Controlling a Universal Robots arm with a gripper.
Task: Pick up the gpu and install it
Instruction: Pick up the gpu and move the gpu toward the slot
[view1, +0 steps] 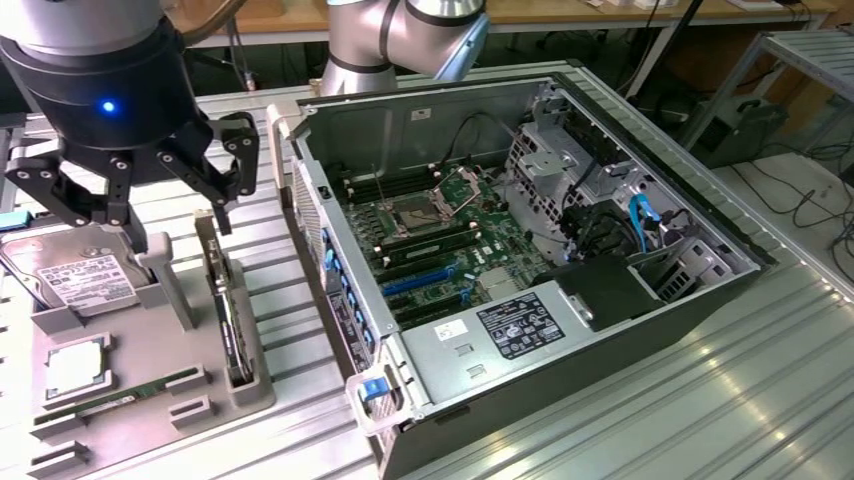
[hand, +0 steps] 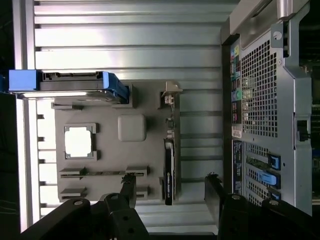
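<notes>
The gpu (view1: 231, 310) stands on its long edge in a slot at the exterior view's right side of a grey holder tray (view1: 187, 345), its pale bracket strip at the far end. From the wrist, the gpu (hand: 169, 172) appears as a thin dark edge with the bracket end (hand: 170, 92) farthest from me. My gripper (view1: 176, 225) hangs above the tray with its black fingers spread wide and nothing between them. In the wrist view the gripper (hand: 170, 184) straddles the card's near end, one fingertip (hand: 128, 184) on each side, apart from it.
The tray also holds a silver hard drive (view1: 67, 275), a square processor (view1: 74, 368) and a narrow memory stick (view1: 120, 392). An open computer case (view1: 534, 230) lies to the exterior view's right, with a blue expansion slot (view1: 420, 282) on its motherboard. Its perforated rear panel (hand: 260, 100) is close by.
</notes>
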